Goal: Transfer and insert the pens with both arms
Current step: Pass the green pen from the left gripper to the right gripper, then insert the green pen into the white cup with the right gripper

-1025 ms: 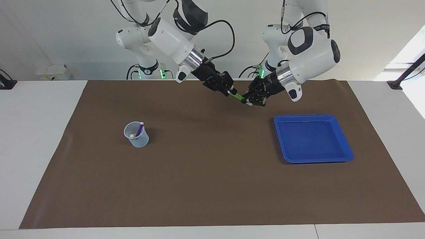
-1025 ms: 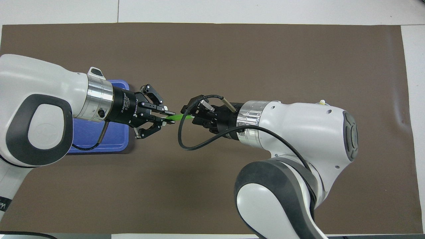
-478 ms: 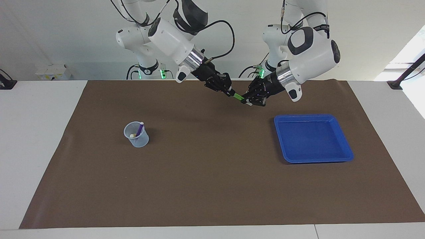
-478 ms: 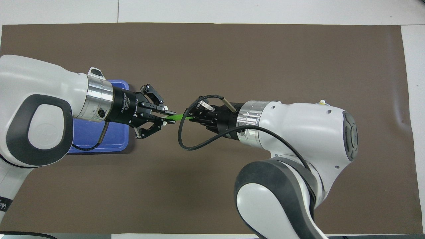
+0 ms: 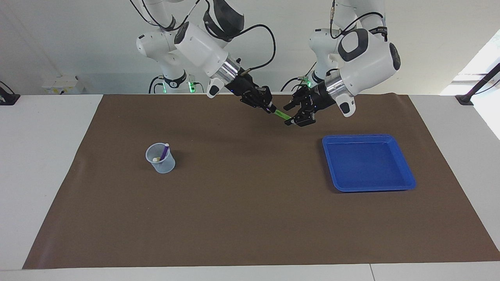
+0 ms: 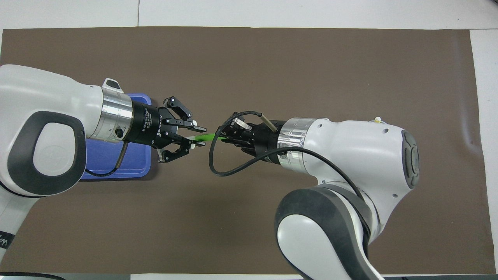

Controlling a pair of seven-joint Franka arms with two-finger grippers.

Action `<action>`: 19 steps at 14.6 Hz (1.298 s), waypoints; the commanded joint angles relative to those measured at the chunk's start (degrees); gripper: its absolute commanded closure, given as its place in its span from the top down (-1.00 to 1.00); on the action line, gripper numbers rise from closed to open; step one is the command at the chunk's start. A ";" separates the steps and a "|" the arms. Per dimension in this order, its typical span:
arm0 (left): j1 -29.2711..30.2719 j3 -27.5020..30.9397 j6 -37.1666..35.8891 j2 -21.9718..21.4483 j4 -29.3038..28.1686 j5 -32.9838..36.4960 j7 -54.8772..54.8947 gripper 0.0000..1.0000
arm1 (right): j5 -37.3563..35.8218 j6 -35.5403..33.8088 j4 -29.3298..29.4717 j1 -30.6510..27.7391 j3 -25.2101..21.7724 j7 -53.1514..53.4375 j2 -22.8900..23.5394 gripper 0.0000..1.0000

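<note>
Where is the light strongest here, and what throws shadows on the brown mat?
Facing view: the strongest light is a washed-out bright patch at the picture's upper right edge; the blue tray and the cup throw narrow dark shadows on the mat. Overhead view: even light, no glare; only a soft dim area beside the right arm.

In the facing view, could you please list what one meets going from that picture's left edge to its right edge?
Clear cup holding the purple pen → right hand gripping the green pen → left hand, open around the pen's other end → blue tray.
</note>
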 commanded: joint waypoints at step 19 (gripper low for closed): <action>6.12 2.70 -13.90 0.27 7.95 32.69 44.81 1.00 | -45.27 -23.26 1.40 -28.06 -0.24 -62.54 0.18 -1.00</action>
